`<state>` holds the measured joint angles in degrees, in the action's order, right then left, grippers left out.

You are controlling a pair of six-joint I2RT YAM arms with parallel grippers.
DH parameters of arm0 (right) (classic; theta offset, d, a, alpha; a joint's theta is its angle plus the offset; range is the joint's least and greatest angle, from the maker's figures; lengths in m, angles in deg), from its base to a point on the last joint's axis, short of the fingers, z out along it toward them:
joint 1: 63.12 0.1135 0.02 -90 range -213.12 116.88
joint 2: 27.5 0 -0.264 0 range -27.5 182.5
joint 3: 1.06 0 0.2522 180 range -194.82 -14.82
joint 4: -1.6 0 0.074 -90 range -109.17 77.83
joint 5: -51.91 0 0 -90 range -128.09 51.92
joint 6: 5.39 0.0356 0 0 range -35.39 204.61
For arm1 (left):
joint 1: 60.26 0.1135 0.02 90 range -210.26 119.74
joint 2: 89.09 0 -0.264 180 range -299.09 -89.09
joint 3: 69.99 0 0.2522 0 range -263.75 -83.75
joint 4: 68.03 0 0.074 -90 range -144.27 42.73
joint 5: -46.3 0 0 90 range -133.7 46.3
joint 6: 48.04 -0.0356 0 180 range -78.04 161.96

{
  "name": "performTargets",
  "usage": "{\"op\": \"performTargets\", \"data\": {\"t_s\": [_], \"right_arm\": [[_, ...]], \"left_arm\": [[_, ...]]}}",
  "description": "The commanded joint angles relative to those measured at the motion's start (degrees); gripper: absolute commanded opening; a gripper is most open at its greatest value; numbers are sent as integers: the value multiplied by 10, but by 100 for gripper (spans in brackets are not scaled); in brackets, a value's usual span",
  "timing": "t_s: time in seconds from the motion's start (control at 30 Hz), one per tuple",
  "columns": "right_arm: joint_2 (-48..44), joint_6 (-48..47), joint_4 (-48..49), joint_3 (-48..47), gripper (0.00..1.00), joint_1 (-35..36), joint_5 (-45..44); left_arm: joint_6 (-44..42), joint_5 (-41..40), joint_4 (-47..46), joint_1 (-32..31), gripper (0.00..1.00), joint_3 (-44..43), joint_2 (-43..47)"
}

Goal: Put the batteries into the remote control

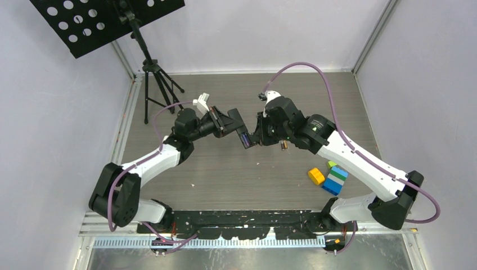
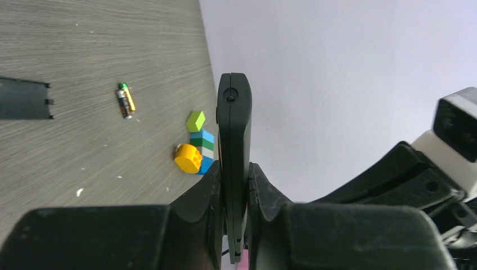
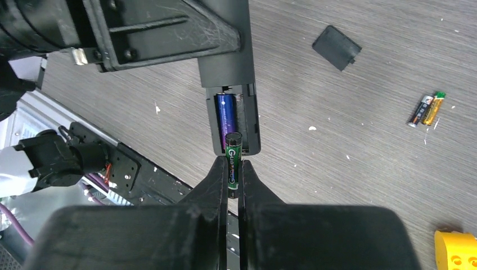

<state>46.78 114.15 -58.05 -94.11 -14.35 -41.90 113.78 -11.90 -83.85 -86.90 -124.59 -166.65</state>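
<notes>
My left gripper [image 2: 234, 171] is shut on the black remote control [image 2: 234, 129], holding it edge-on above the table. The right wrist view looks into the remote's [image 3: 228, 67] open battery bay, where a purple-blue battery [image 3: 225, 112] lies in the left slot. My right gripper [image 3: 233, 169] is shut on a dark green battery [image 3: 233, 159], whose top end overlaps the bay's lower right edge. From above, the two grippers [image 1: 233, 125] [image 1: 254, 139] meet mid-table. Two more batteries [image 3: 427, 109] [image 1: 284, 145], one gold-and-black, lie side by side on the table.
The remote's black battery cover [image 3: 336, 47] [image 2: 23, 98] lies loose on the grey table. Coloured toy blocks [image 1: 332, 177] [image 2: 197, 149] sit to the right, a yellow one [image 3: 455, 247] nearest. A black stand on a tripod [image 1: 154, 79] is at the back left.
</notes>
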Motion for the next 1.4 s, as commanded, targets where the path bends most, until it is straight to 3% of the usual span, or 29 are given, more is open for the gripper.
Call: {"op": "performTargets", "data": {"t_s": [0.0,0.8,1.1,1.37], "right_arm": [[11,-2,-7,-17,0,9,-21],[51,-72,-23,-40,13,51,-108],[53,-74,-11,-32,19,52,-96],[45,-73,13,-25,19,52,-72]], "left_arm": [[46,24,-92,-2,0,-15,-9],[83,57,-119,-3,0,-4,-8],[105,65,-141,-3,0,-5,-17],[107,64,-143,-3,0,-4,-19]]}}
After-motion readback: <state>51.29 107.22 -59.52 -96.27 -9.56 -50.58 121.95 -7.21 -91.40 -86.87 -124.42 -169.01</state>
